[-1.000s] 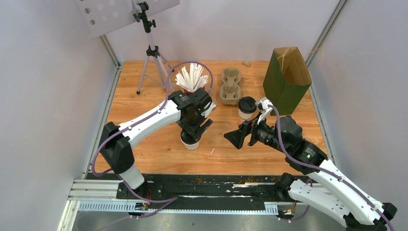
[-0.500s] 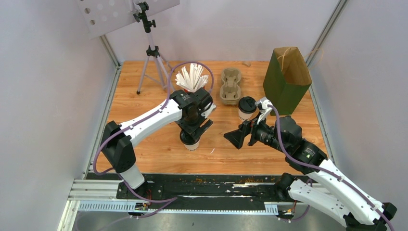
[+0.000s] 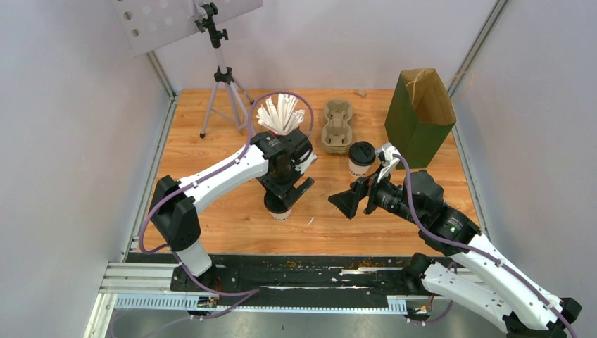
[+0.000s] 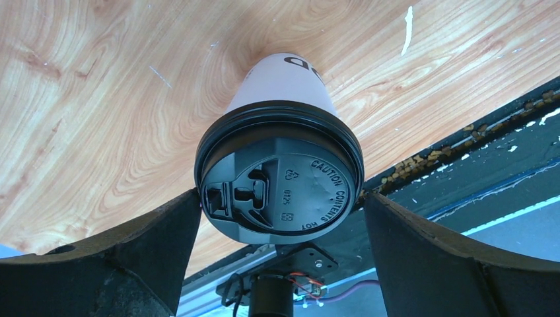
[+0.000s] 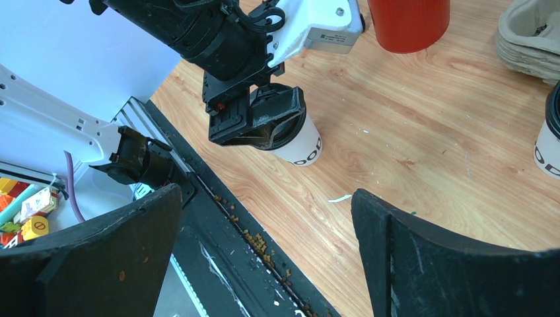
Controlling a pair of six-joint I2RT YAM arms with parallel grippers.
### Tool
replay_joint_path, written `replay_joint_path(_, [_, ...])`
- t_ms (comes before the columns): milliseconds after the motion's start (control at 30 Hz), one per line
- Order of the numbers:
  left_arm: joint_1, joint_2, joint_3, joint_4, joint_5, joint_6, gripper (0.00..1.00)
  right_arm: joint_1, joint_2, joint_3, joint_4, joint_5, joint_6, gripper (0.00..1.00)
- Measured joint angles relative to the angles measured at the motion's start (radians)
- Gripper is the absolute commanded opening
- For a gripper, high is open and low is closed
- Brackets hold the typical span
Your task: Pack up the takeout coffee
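While the left gripper (image 3: 287, 189) hangs directly over the near cup (image 4: 280, 82), its jaws stand spread to either side of the black lid (image 4: 284, 178). They are wider than a second ago and show no firm pinch on the rim. The cup stands upright on the worktop (image 3: 211, 141) toward the near edge, in the same spot as before, so the widening has not disturbed it. Judgement: the cup is not secured at present, and the jaws must close on it before it can be lifted. The right gripper (image 3: 349, 200) is likewise spread wide and empty, unchanged, hovering high to the right of the near cup. The second cup (image 3: 361, 158) stands just beyond it, beside the pulp tray (image 3: 337, 124). The tray's pockets are unfilled, and the green paper bag (image 3: 420, 116) stands open at the far right. A red cup of straws (image 3: 281, 116) sits just behind the left wrist. Neither coffee is packed, so the task is at an early stage.
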Motion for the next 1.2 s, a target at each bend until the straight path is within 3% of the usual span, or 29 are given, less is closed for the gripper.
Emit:
replay_joint_path(233, [0.000,-0.015,0.054,0.002,-0.015,0.001,1.00,0.000,0.018,0.000,0.000,-0.003,0.023,0.99])
replay_joint_path(467, [0.030,-0.207,0.043,0.074,-0.138,-0.006,1.00,0.000,0.126,0.000,0.027,-0.043,0.082,0.84])
replay_joint_path(600, [0.134,-0.391,-0.108,0.197,-0.100,-0.040,1.00,0.000,0.199,0.000,0.069,-0.076,0.103,0.72])
replay_joint_path(733, [0.255,-0.519,-0.264,0.275,-0.006,-0.065,0.96,0.000,0.302,0.000,0.121,-0.112,0.116,0.67])
replay_joint_path(933, [0.321,-0.570,-0.406,0.364,0.124,-0.102,0.78,0.000,0.503,0.051,0.159,-0.142,0.107,0.63])
replay_joint_path(1200, [0.375,-0.700,-0.604,0.497,0.213,-0.177,0.71,0.000,0.733,0.214,0.159,-0.175,0.050,0.57])
